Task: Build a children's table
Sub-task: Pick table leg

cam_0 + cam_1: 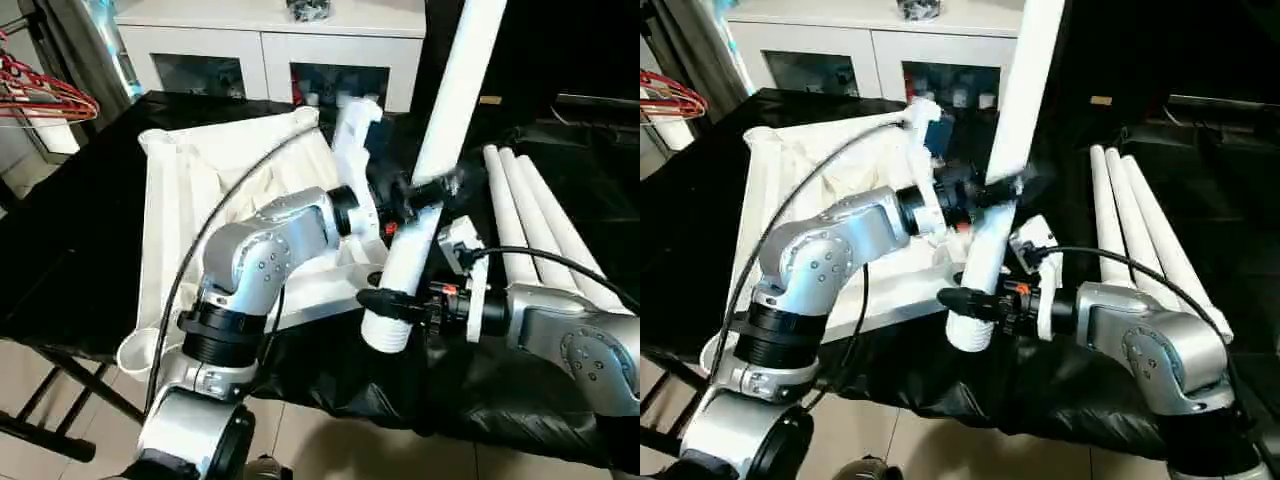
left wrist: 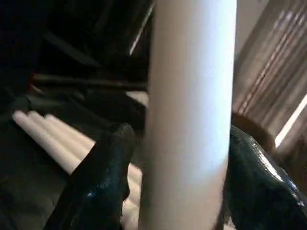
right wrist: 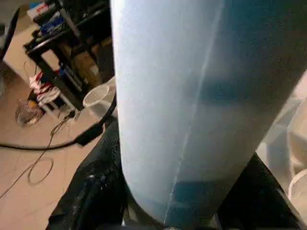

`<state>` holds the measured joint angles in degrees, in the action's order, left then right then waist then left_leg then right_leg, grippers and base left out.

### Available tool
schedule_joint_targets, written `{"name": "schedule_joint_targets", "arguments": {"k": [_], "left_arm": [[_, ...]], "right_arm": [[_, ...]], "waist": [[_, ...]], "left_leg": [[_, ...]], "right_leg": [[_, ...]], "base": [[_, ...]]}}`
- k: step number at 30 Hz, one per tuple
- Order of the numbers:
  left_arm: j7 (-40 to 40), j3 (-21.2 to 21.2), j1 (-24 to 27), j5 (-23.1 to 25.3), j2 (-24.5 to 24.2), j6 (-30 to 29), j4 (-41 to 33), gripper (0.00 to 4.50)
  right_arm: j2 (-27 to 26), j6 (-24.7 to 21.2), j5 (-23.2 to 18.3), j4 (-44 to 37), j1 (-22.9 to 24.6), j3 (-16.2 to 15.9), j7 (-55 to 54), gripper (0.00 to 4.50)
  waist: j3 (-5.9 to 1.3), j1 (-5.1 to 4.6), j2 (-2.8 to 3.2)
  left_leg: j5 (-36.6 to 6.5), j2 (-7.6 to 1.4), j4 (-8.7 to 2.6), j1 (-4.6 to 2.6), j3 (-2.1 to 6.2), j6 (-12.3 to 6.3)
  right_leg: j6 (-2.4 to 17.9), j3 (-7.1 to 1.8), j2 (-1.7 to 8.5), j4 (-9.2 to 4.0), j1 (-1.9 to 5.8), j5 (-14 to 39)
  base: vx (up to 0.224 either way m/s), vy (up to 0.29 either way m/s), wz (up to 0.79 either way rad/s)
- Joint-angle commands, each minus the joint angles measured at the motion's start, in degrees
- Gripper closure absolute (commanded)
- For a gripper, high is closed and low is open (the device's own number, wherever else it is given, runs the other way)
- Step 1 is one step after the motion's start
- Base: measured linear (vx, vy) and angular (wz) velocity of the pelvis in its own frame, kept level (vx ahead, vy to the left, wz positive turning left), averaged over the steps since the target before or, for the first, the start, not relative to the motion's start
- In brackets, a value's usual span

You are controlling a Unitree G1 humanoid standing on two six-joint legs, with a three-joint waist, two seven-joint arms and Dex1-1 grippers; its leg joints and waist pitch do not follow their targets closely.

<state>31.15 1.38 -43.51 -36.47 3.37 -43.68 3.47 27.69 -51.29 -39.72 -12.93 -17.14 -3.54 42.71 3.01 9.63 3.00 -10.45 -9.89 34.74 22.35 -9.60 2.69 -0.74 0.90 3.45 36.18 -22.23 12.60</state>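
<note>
Right claw [image 1: 385, 300] gripping smooth white cylindrical leg [image 1: 445, 130] — ribbed end, left claw [image 1: 420, 190] higher

head: down over forearms | wrists: close on leg [image 2: 189, 115], perhaps touching

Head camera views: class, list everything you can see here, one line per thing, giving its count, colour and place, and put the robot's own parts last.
tabletop: one, white, upside down on the black-covered table, behind the left arm.
held leg: one, white, nearly upright between the arms, lower end near the tabletop's near corner.
spare legs: three, white, side by side on the black cover, right.
black cover: one, black, draped over the work table.
cabinet: one, white with glass doors, behind the table.
hangers: several, red, far left edge.
left claw: one, black fingers, either side of the held leg mid-shaft.
right claw: one, black fingers, at the held leg's lower end.
</note>
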Motion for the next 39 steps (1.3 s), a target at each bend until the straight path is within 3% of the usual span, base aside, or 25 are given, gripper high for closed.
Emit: {"name": "schedule_joint_targets", "arguments": {"k": [1,6,11,13,15,16,18,23,28,29,30,31,33,36,37,39], "left_arm": [[1.0,-1.9,-1.5,-1.6,-0.4,1.2,-3.1,1.58],[3.0,0.0,0.0,0.5,-2.7,2.9,-5.7,1.58],[4.9,3.2,3.2,8.5,-11.1,7.5,-4.8,1.58],[6.9,7.0,5.9,14.5,-16.4,11.9,-3.4,1.58],[7.5,8.0,6.6,15.9,-17.7,12.9,-3.2,1.58],[9.7,13.1,9.1,21.4,-22.3,16.8,-2.1,1.58],[11.2,16.7,11.1,24.8,-25.0,19.9,-0.8,1.58],[11.6,21.5,13.7,27.9,-25.9,22.0,3.6,1.58],[12.0,23.0,14.7,30.4,-24.6,24.0,8.4,1.58],[11.8,23.2,14.9,31.0,-24.0,25.5,10.9,1.76],[11.8,23.3,14.9,31.1,-23.8,25.7,11.4,1.95],[12.3,23.3,14.8,31.4,-23.7,26.8,12.9,1.95],[12.5,23.5,14.3,31.8,-23.8,27.3,14.8,1.98],[12.4,23.4,13.6,32.3,-23.7,27.2,17.1,2.40],[12.7,23.2,13.5,32.3,-23.7,26.9,17.4,2.39],[13.5,22.7,13.4,31.9,-23.5,26.5,17.6,2.57]], "right_arm": [[-1.3,2.7,1.1,0.9,-0.2,1.9,-1.9,2.59],[-4.1,6.0,2.7,2.8,-1.1,3.8,-5.4,2.59],[-5.8,14.1,10.2,7.3,-2.3,4.4,-12.4,2.59],[-5.4,16.9,13.9,8.5,-1.7,3.2,-14.0,2.59],[-5.4,17.4,14.5,8.7,-1.6,3.1,-14.5,2.59],[-5.6,17.7,15.7,9.5,-1.3,3.1,-16.2,2.59],[-6.2,17.9,16.2,10.0,-1.0,3.5,-17.3,2.59],[-6.9,18.4,18.0,11.1,-1.0,2.9,-19.5,2.59],[-7.9,20.4,19.3,12.1,-1.2,3.3,-19.7,2.59],[-8.0,20.6,19.4,12.0,-1.2,3.3,-19.8,2.59],[-8.0,20.6,19.5,12.0,-1.2,3.3,-19.8,2.59],[-7.9,20.5,19.4,11.7,-1.0,3.2,-19.5,2.59],[-7.8,20.1,19.0,11.2,-0.7,3.1,-19.0,2.59],[-7.9,19.8,18.8,10.6,-0.4,3.2,-18.5,2.59],[-8.0,19.5,18.6,10.4,-0.4,3.3,-18.5,2.59],[-8.0,19.3,18.6,10.3,-0.4,3.4,-18.3,2.59]], "waist": [[-4.15,0.15,-1.18],[-4.07,0.05,-1.08],[-4.06,-0.30,-0.72],[-4.13,-0.38,-0.65],[-4.33,-0.91,-0.55],[-4.38,-0.91,-0.81],[-4.38,-0.96,-0.73],[-4.50,-1.00,-0.61],[-4.34,-1.25,-0.71],[-4.49,-1.21,0.01],[-4.46,-1.40,-0.39],[-4.57,-1.34,-0.42],[-4.61,-1.40,-0.20],[-4.65,-1.37,-0.18],[-4.65,-1.36,0.12],[-4.59,-1.40,0.01]], "left_leg": [[-3.4,-2.34,-3.16,-0.62,0.95,-1.46],[-3.8,-2.42,-3.34,-0.65,0.98,-1.21],[-5.2,-2.35,-3.72,-0.93,1.03,0.84],[-4.8,-2.29,-3.80,-0.87,1.14,1.36],[-3.9,-2.15,-3.77,-0.94,0.98,1.86],[-3.2,-2.17,-3.74,-0.86,0.99,1.64],[-2.9,-2.22,-3.78,-0.85,0.95,1.27],[-3.4,-2.23,-3.69,-0.88,0.79,1.69],[-4.2,-2.10,-3.63,-0.55,0.70,0.88],[-4.4,-2.16,-3.55,-0.67,0.83,1.04],[-4.4,-2.15,-3.57,-0.62,0.75,0.99],[-3.9,-2.16,-3.53,-0.62,0.82,0.98],[-3.9,-2.15,-3.46,-0.64,0.84,0.90],[-4.1,-2.24,-3.46,-0.70,0.86,0.41],[-4.3,-2.26,-3.43,-0.72,0.89,0.49],[-4.8,-2.31,-3.49,-0.74,0.88,0.53]], "right_leg": [[13.0,-1.67,4.11,-3.90,2.73,0.9],[12.3,-1.66,4.02,-3.91,2.52,1.7],[9.7,-1.63,3.84,-4.20,2.25,4.6],[8.5,-1.62,3.80,-4.23,2.28,3.7],[7.6,-1.61,3.53,-3.77,2.35,1.0],[7.6,-1.61,3.52,-3.64,2.36,-0.4],[7.5,-1.64,3.57,-3.46,2.25,-1.3],[9.3,-1.62,3.58,-3.26,2.06,-2.5],[10.1,-1.67,3.82,-3.44,2.08,-2.2],[10.1,-1.69,3.86,-3.28,2.04,-1.7],[10.0,-1.69,3.72,-3.41,2.11,-2.4],[10.1,-1.69,3.76,-3.25,2.22,-3.2],[10.5,-1.65,3.72,-3.16,2.16,-4.5],[11.1,-1.64,3.81,-3.13,2.21,-5.2],[11.3,-1.63,3.81,-3.07,2.15,-5.1],[11.6,-1.63,3.83,-3.15,2.16,-4.5]], "base": [[0.000,0.000,0.00],[0.000,0.000,0.00],[0.000,0.000,0.00],[0.000,0.000,0.00],[0.000,0.000,0.00],[0.000,0.000,0.00],[0.000,0.000,0.00],[0.000,0.000,0.00],[0.000,0.000,0.00],[0.000,0.000,0.00],[0.000,0.000,0.00],[0.000,0.000,0.00],[0.000,0.000,0.00],[0.000,0.000,0.00],[0.000,0.000,0.00],[0.000,0.000,0.00]]}}
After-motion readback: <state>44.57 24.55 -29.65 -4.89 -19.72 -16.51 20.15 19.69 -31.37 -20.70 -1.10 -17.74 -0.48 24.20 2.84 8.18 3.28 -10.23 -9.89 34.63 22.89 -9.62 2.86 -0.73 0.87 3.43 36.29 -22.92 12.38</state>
